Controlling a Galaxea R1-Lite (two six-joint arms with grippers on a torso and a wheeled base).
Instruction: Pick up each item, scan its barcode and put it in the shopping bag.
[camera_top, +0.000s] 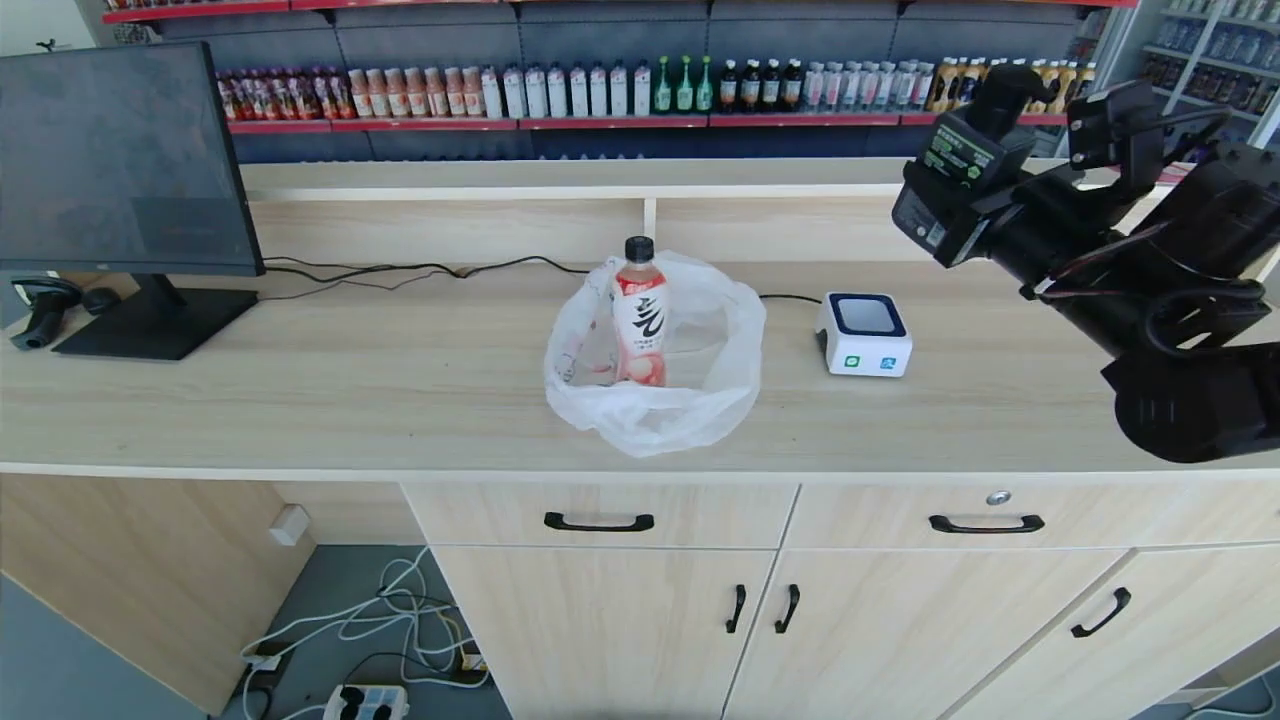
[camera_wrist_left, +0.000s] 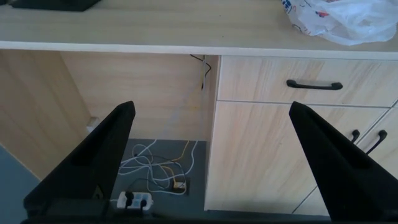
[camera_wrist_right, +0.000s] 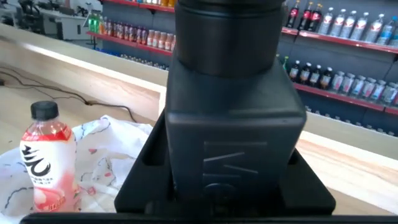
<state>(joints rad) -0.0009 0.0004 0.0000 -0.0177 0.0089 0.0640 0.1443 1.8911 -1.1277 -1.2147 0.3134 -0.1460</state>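
A pink-and-white drink bottle (camera_top: 640, 315) with a black cap stands upright inside the open white plastic shopping bag (camera_top: 655, 412) at the middle of the counter. The white barcode scanner (camera_top: 866, 335) sits just right of the bag. My right gripper (camera_top: 960, 180) is raised high above the counter's right end, well right of the scanner; the black device it holds looms close, with the bottle (camera_wrist_right: 45, 162) and bag (camera_wrist_right: 109, 146) beyond. My left gripper (camera_wrist_left: 211, 155) hangs open and empty below the counter edge, facing the cabinet fronts, the bag (camera_wrist_left: 342, 18) up on top.
A dark monitor (camera_top: 120, 160) on a stand occupies the counter's left end, a black handheld scanner (camera_top: 40, 312) beside it. Cables (camera_top: 400, 270) run along the back. Shelves of bottles (camera_top: 640, 90) stand behind. A power strip (camera_wrist_left: 134, 200) and loose cords lie on the floor.
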